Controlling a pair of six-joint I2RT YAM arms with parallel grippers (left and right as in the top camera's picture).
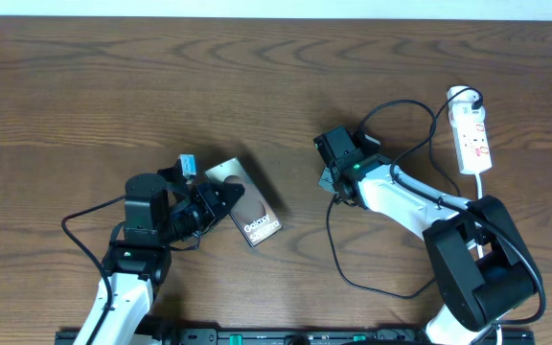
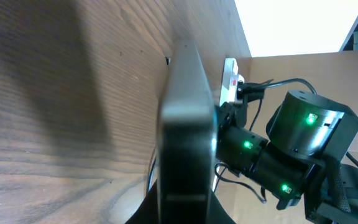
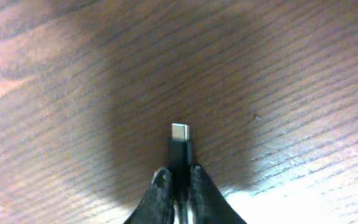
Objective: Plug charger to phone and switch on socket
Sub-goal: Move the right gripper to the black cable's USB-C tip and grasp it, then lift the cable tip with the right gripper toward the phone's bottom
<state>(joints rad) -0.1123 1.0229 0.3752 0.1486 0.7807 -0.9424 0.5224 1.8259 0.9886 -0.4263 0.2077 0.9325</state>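
Brown wood-grain worktop [image 1: 113, 86] fills the overhead view, and on it we count two arms, one phone [image 1: 257, 213], one socket [image 1: 471, 134] and one charger [image 1: 401, 103]. The left claw [image 1: 220, 203] is closed on the phone's near end. The phone sits slantwise left of centre, with its "Galaxy" lettering toward the lower right. It hangs above the wood. The right claw [image 1: 332, 163] is right of the phone, with bare wood between them. The socket lies well apart at the right edge, with a black plug at its far end. The charger's thin cable arcs from that end toward the right arm.

From the left wrist, we see the phone [image 2: 182, 124] edge-on as one silvery strip, clamped at the bottom of the frame by the left claw [image 2: 182, 202]. Beyond it are the right arm [image 2: 291, 143], showing three green lights, and the one white socket [image 2: 230, 81].

From the right wrist, the right claw [image 3: 179, 183] is pinched tight on the charger [image 3: 180, 142]. Its two fingers [image 3: 160, 186] press either side of the black connector. The single metal tip juts out past them over the worktop [image 3: 55, 74].
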